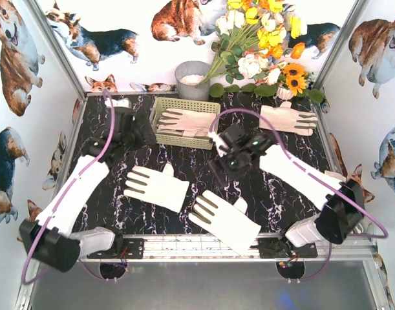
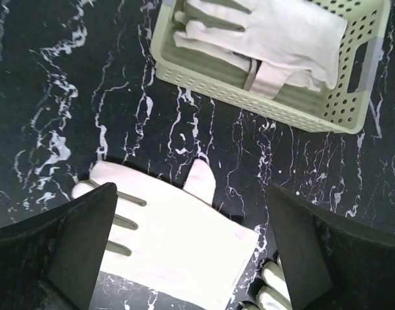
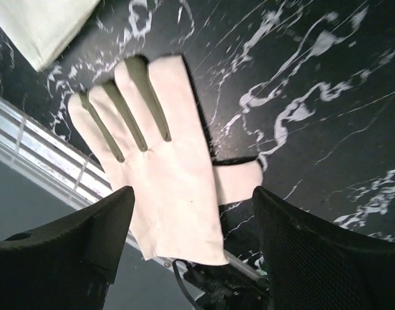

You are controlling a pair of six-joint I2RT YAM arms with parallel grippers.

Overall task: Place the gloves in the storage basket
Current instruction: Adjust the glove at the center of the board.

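The pale yellow storage basket [image 1: 160, 134] [image 2: 203, 77] stands at the back, left of centre, with cream gloves [image 1: 184, 121] [image 2: 281, 32] lying inside. Four more gloves lie flat on the dark marble table: one left of centre [image 1: 157, 187] [image 2: 178, 239], one at the front edge [image 1: 224, 221] [image 3: 171, 174], one at the back right [image 1: 289, 119], and one at the right edge, partly hidden behind my right arm. My left gripper [image 1: 138, 134] [image 2: 191, 194] hangs open beside the basket's left end, above the left-centre glove. My right gripper [image 1: 220, 165] [image 3: 194, 194] is open over the front glove, holding nothing.
A round grey pot [image 1: 192, 79] and a bunch of flowers [image 1: 262, 45] stand behind the basket. A metal rail [image 1: 203, 244] runs along the table's front edge, and the front glove's cuff overhangs it. Corgi-print walls close in the sides.
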